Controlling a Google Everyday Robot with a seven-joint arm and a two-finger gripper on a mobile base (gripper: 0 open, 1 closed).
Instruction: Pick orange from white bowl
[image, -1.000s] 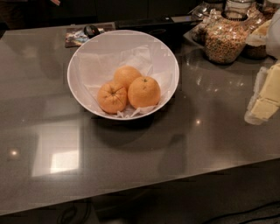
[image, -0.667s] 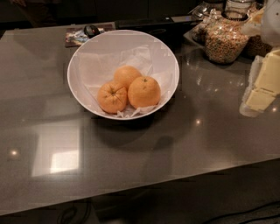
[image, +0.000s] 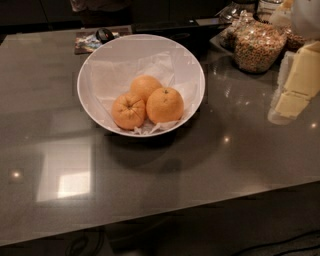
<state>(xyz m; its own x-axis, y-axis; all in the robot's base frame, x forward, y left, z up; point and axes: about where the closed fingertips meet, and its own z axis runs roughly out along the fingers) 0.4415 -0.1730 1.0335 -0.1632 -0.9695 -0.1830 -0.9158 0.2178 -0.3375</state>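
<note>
The white bowl stands on the grey table, left of centre, lined with crumpled white paper. Three oranges lie in it. The orange is the largest, at the front right, smooth with a tiny dark stem dot. A smaller creased orange sits to its left and a smaller plain one behind. My gripper, cream-coloured, hangs at the right edge of the view, above the table and well to the right of the bowl, holding nothing that I can see.
A clear jar of cereal stands at the back right, close behind the gripper, with more containers beside it. A card and a small dark object lie behind the bowl. The table's front edge runs along the bottom.
The gripper has moved up in the view and slightly left, staying at the right edge. The bowl and the oranges have not moved.
</note>
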